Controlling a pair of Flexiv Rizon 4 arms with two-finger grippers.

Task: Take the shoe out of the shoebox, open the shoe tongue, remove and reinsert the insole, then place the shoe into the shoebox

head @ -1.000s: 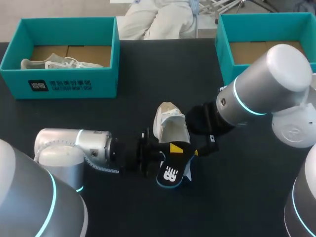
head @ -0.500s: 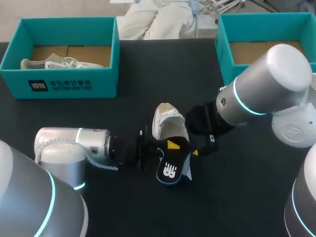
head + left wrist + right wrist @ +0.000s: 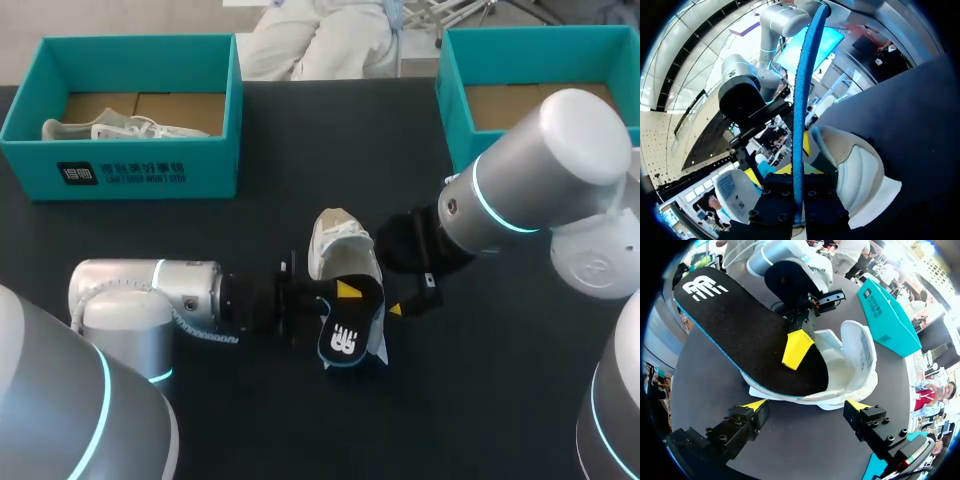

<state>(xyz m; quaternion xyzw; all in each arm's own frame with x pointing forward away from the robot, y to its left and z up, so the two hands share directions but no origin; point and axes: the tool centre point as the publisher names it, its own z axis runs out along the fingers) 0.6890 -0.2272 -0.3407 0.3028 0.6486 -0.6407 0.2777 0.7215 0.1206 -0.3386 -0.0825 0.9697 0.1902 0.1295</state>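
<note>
We logged left gripper pinching insole, one end inside shoe, shoe lying mid-table. Right gripper spread wide, shoe just ahead.

Much of the shoe is hidden — beneath the insole.

The insole is black with a white logo and a blue edge; the shoe is white with a beige patch; the left shoebox and right shoebox are teal with brown floors; the counter is black; the left pincer and right pincer have yellow tips; the left arm and right arm are silver with cyan rings.
</note>
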